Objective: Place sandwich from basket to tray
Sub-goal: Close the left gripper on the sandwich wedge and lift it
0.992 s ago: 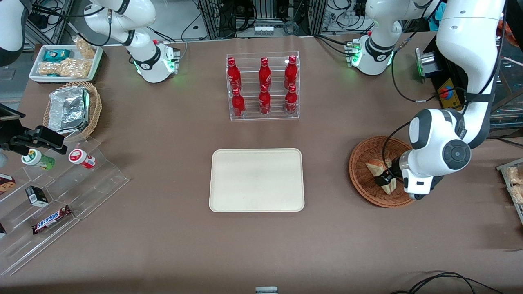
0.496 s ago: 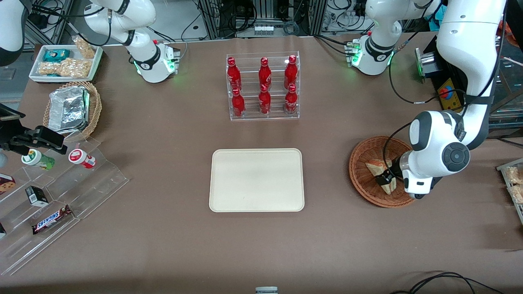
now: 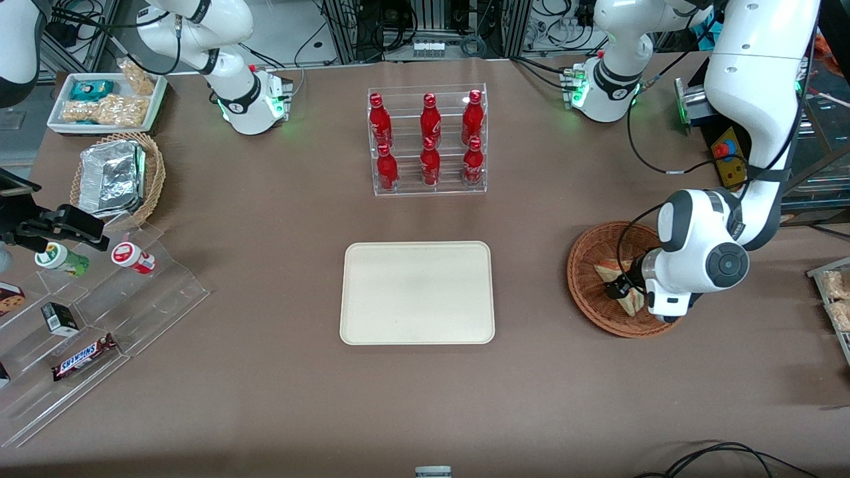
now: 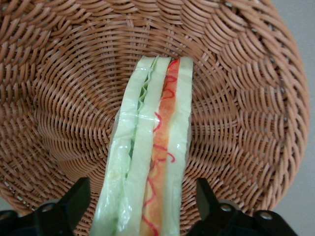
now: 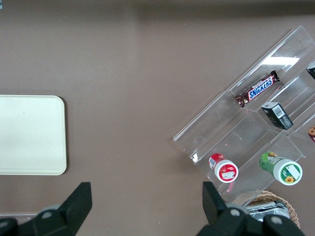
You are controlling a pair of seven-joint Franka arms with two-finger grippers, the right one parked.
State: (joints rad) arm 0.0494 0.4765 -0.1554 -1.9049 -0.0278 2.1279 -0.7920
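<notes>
While the triangular wedge sandwich (image 4: 147, 147) of pale bread with orange-red and green filling stands on edge in the round reddish-brown woven wicker basket (image 3: 588, 282), the left arm's gripper (image 4: 142, 206) hangs low over it with its 2 black fingers (image 4: 74, 199) spread, 1 on each side of the bread and apart from it. They are open and holding nothing. The sandwich looks film-wrapped and soft, so the main risk, as I judge it, is a poor squeeze: closing too hard could crush the layers, and closing too lightly could let the slick wrap slip during the lift. A tip could also catch in the wicker weave if the gripper descends too far, dragging the light basket along. No second wedge lies beside the target; in the front view the gripper just covers its middle. The flat rectangular cream-coloured plastic tray (image 3: 417, 293) sits well apart on the brown tabletop (image 3: 265, 212), toward the parked arm's end, so a weak hold has a long carry in which to fail.
</notes>
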